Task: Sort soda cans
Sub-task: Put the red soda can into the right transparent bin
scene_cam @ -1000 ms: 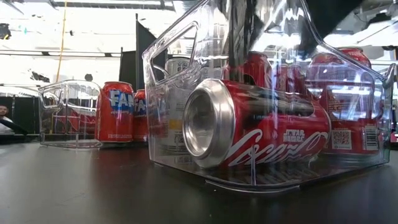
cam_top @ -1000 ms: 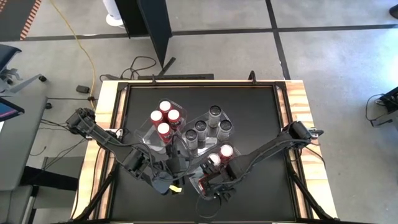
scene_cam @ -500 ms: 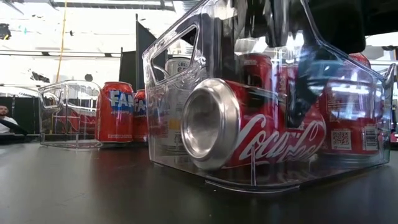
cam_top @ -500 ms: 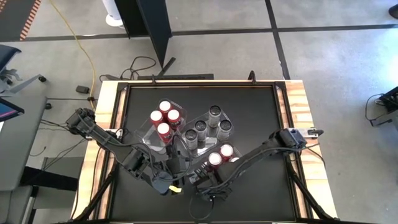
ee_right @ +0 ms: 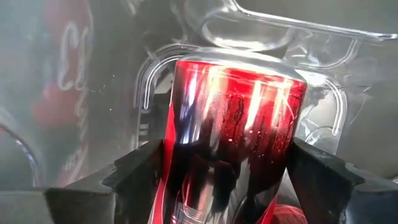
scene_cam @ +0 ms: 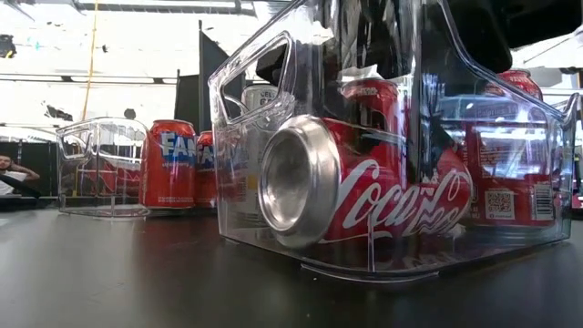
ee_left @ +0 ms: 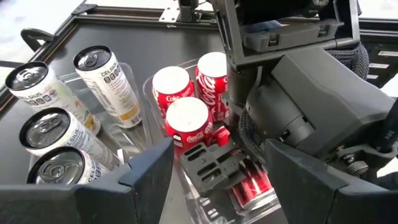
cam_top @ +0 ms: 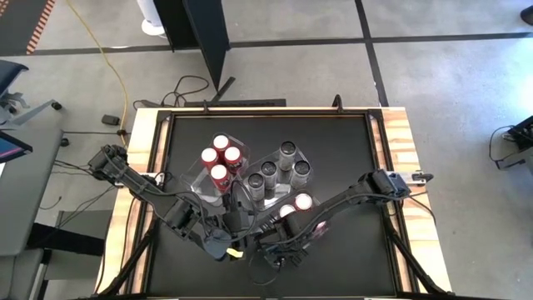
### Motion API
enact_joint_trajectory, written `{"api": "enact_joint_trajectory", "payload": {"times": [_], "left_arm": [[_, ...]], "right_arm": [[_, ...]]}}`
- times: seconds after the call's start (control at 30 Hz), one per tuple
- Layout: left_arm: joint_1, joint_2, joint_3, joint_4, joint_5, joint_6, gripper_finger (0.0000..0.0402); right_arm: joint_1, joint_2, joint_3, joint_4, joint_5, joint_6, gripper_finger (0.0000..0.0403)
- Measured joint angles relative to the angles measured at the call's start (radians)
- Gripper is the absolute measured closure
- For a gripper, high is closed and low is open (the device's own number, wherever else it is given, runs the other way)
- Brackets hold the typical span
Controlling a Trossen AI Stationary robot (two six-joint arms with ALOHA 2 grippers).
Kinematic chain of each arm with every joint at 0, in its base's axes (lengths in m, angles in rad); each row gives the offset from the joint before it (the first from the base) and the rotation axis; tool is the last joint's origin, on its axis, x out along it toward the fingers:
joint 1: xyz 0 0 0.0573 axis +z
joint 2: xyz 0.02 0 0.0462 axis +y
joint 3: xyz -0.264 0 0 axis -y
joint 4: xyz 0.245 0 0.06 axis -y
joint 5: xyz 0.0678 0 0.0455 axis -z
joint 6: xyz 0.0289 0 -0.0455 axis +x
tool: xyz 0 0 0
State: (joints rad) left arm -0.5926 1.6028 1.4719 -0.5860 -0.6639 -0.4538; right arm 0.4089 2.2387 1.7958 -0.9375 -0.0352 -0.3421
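Observation:
A red soda can (scene_cam: 364, 196) lies on its side on the floor of the near clear tray (scene_cam: 273, 100). My right gripper (ee_right: 227, 168) has come down on it and is shut on it. Three red cans (cam_top: 301, 202) stand upright behind it in the same tray. Several silver-grey cans (cam_top: 279, 171) stand in the middle tray, and four red cans (cam_top: 221, 158) stand in the far-left tray. My left gripper (ee_left: 217, 149) hovers open beside the trays at the near left and holds nothing. My right gripper pinches the lying can's round wall (ee_right: 180, 155) between its two fingers, one finger (ee_right: 140, 171) on each side. The fingers point steeply down from above and lie across the can. The can lies on the tray floor on its side (scene_cam: 383, 246).
The three clear trays stand close together in the middle of the black table (cam_top: 350, 142). My left arm (cam_top: 183, 218) lies close to my right hand at the near edge. Bare table shows on the far right.
My right gripper has come down into the near tray onto the lying red can and tipped steeper. The can has rolled about its length, bringing its white lettering round. Its silver end has swung a little. It still lies on the tray floor.

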Motion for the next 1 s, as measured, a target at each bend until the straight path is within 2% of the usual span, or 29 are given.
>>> {"api": "enact_joint_trajectory", "payload": {"times": [0.2,0.43,0.53,0.7,0.83,1.0], "left_arm": [[0.001,0.0,0.0,0.002,-0.007,-0.001,0.0156],[0.001,0.0,0.0,-0.003,-0.002,0.001,0.0156],[0.0,0.0,0.0,0.004,0.008,0.001,0.0156],[-0.001,-0.001,0.0,0.01,0.005,0.0,0.0156],[-0.001,-0.001,0.0,0.012,0.005,0.001,0.0156],[-0.001,0.0,0.0,0.01,0.008,0.001,0.0156]], "right_arm": [[-0.005,-0.005,-0.04,0.057,-0.029,0.032,0.0113],[-0.006,-0.006,-0.063,0.082,-0.045,0.083,0.0058],[-0.009,0.007,-0.07,0.077,-0.107,0.091,0.0036],[-0.014,0.007,-0.069,0.089,-0.127,0.11,0.0025],[-0.014,0.007,-0.068,0.085,-0.122,0.11,0.0041],[-0.01,0.005,-0.067,0.075,-0.114,0.109,0.0098]]}}
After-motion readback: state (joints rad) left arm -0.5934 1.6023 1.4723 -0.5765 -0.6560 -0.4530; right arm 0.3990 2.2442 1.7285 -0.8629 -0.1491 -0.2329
